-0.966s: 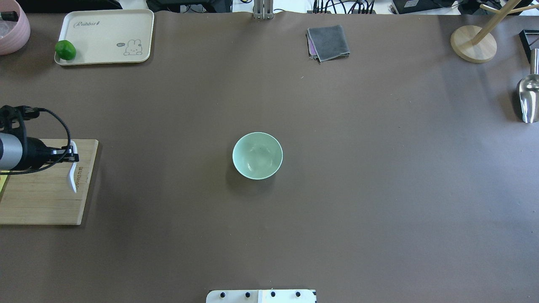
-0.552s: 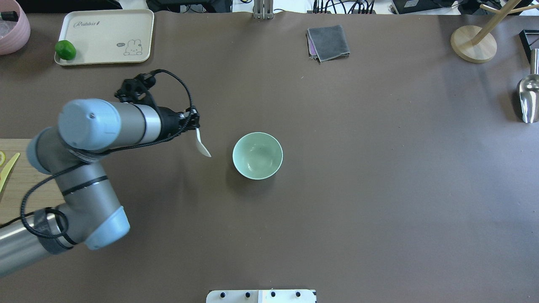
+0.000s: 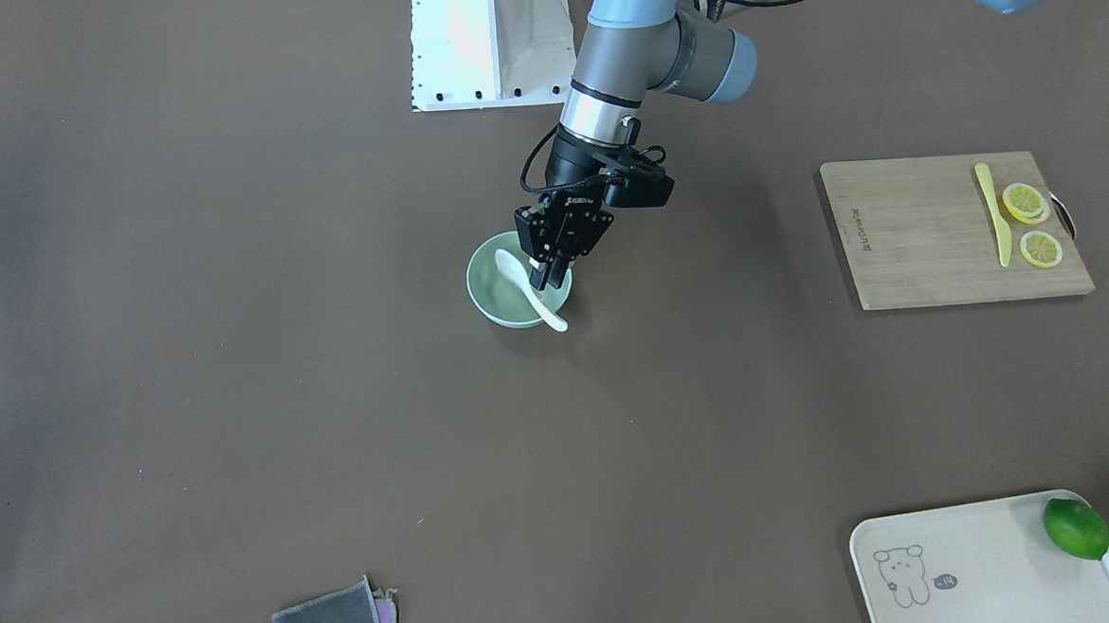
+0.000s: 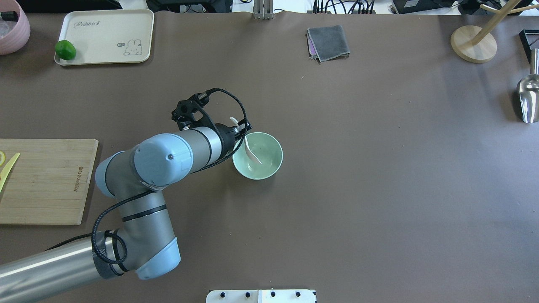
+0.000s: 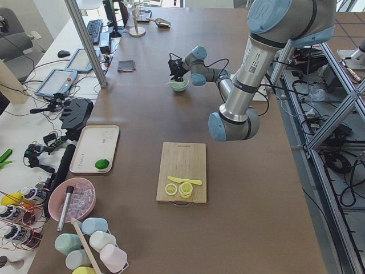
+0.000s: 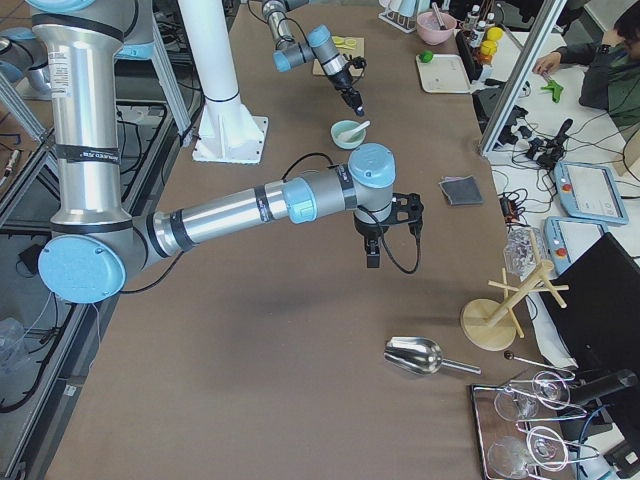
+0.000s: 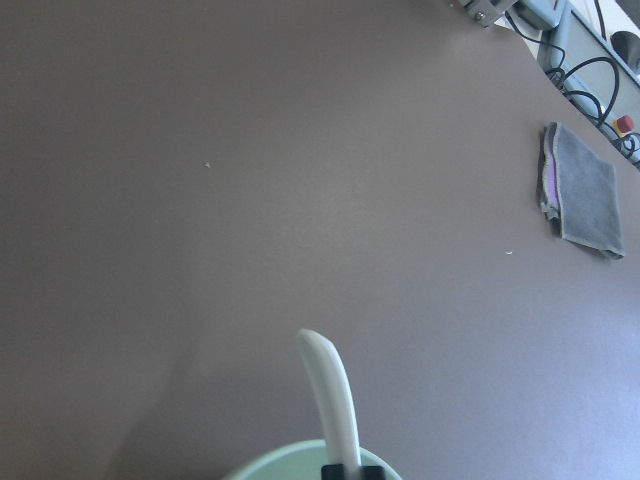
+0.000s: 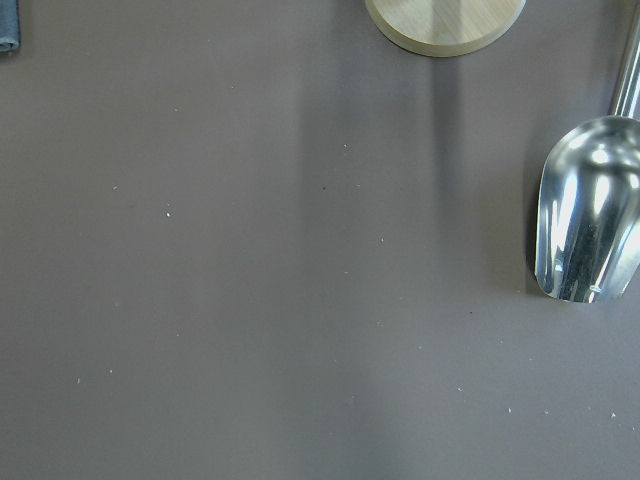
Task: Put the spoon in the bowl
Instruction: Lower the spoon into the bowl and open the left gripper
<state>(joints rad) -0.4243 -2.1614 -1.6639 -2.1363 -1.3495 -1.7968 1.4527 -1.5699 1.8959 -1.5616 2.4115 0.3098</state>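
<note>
The pale mint-green bowl (image 4: 270, 152) stands at the table's middle. My left gripper (image 4: 243, 135) is at its near-left rim, opening to let go of the white spoon (image 4: 253, 154). The spoon is tilted, with its scoop down inside the bowl and its handle end sticking out over the rim. In the front view the gripper (image 3: 549, 279) is at the spoon's mid-handle above the bowl (image 3: 489, 303). The left wrist view shows the spoon handle (image 7: 331, 395) rising from the bowl's rim (image 7: 258, 471). My right gripper (image 6: 372, 258) hangs over bare table far right; I cannot tell whether it is open.
A wooden cutting board (image 4: 46, 185) with a yellow knife (image 3: 989, 213) and lemon slices lies at the left. A cream tray (image 4: 109, 35) holds a lime (image 4: 65, 49). A grey cloth (image 4: 328, 42), a metal scoop (image 4: 528, 99) and a wooden stand (image 4: 472, 44) lie farther off.
My left arm has carried the spoon from the cutting board rightward across the table to the bowl. The scoop now sits inside the bowl.
</note>
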